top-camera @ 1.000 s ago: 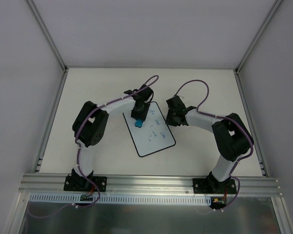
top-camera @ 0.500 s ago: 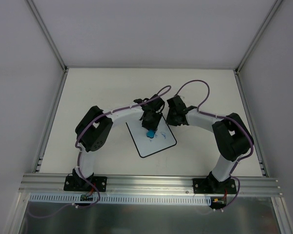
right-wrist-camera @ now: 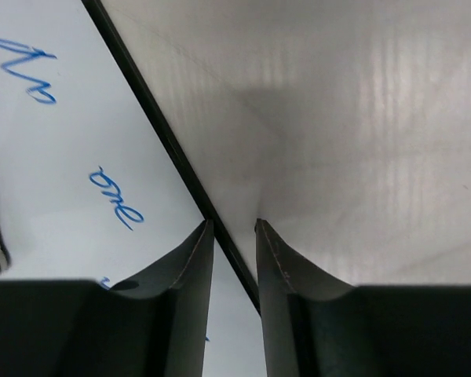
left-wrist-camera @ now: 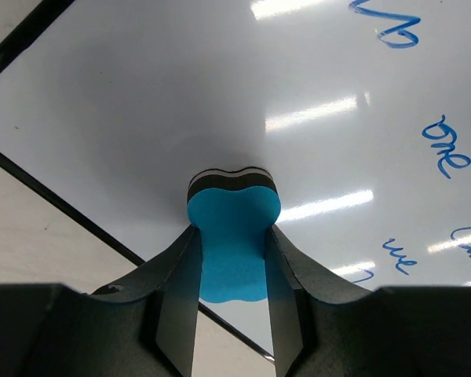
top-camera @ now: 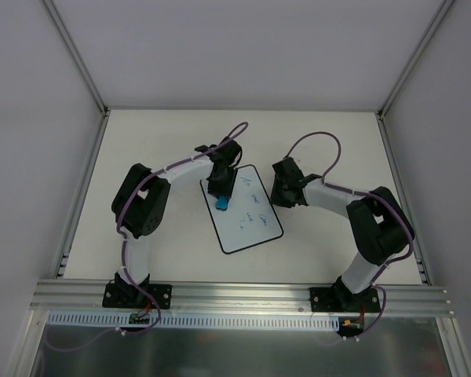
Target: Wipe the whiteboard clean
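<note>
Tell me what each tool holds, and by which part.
Left tool grips the small blue eraser block by its two sides; right tool holds nothing.

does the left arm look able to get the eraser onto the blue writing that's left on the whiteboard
Probably yes. The left arm has its jaws shut on the eraser, which rests on the whiteboard, and only bare board lies between it and the writing.

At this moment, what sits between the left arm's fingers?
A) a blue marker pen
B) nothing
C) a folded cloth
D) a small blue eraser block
D: in the left wrist view the left arm's fingers clamp a small blue foam eraser block, its dark pad facing the white rectangular whiteboard with blue handwriting.
</note>
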